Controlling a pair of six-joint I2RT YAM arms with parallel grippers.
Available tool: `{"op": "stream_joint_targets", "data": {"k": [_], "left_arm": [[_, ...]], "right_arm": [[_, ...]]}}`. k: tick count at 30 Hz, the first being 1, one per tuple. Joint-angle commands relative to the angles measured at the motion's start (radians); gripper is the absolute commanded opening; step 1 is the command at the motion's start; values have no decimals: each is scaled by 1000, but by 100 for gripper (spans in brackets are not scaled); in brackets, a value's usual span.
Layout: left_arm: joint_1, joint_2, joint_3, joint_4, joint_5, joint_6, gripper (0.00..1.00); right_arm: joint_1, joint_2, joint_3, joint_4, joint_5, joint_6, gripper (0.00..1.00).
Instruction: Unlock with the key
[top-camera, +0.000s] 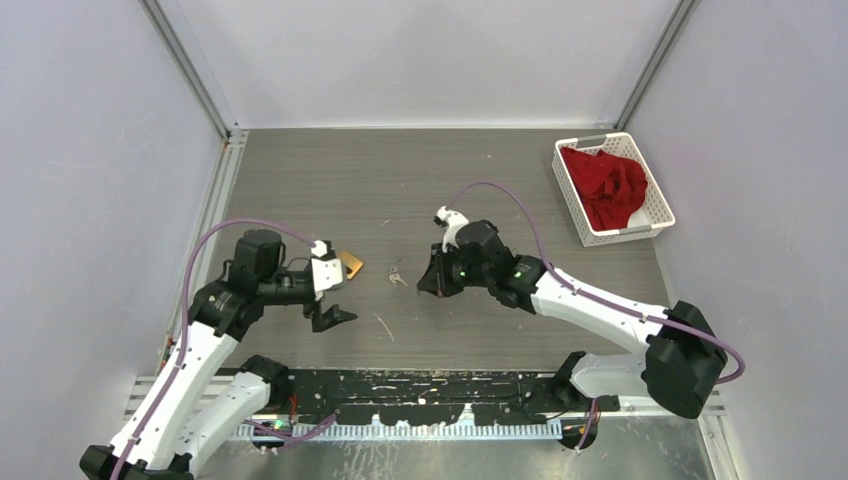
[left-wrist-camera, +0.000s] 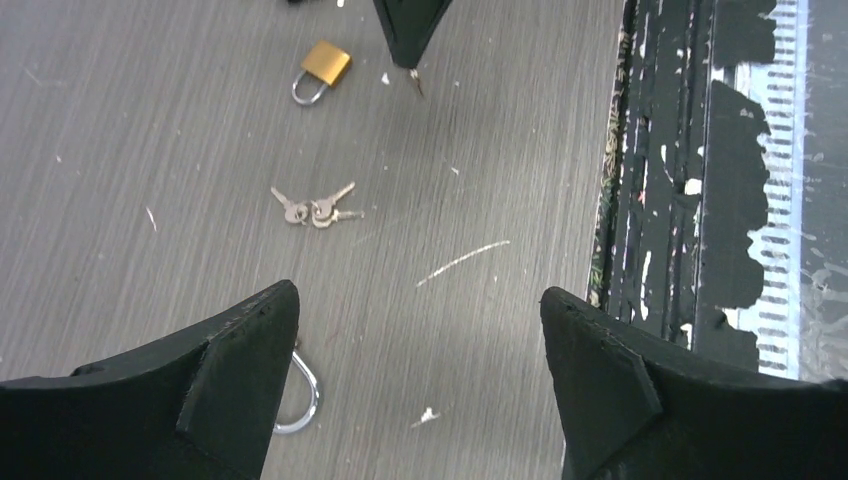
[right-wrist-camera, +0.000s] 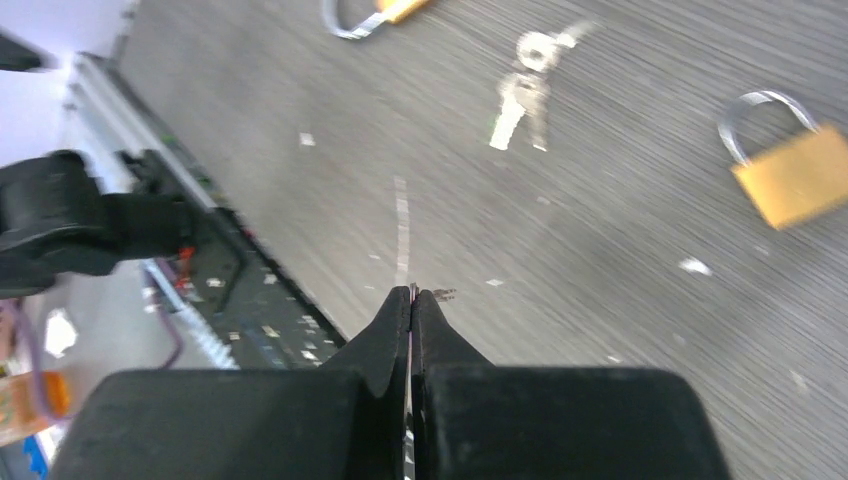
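1. The tabletop (top-camera: 300, 170) carries everything, and I judge that nothing is unlocked yet.
2. My left fingers (left-wrist-camera: 240, 350) are spread wide and hold nothing, well above the table near a second padlock (top-camera: 350, 264).
3. My right fingers (right-wrist-camera: 395, 330) are pressed together and pinch what looks like a small key (left-wrist-camera: 414, 82).
4. The brass padlock (left-wrist-camera: 326, 62) lies near them, and its shackle seems closed.
5. A key bunch (left-wrist-camera: 312, 208) lies between the padlocks. To insert and to turn the key is still to do.
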Motion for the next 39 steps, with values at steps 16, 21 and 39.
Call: {"op": "stream_joint_targets", "data": {"k": [16, 21, 39], "left_arm": [[-144, -6, -51, 394, -65, -288, 56], [-143, -1, -52, 421, -72, -316, 44], [-144, 8, -19, 394, -102, -318, 0]], "right_arm": [[199, -15, 245, 248, 42, 260, 1], [211, -13, 236, 272, 45, 287, 1], [224, -41, 196, 258, 91, 272, 1]]}}
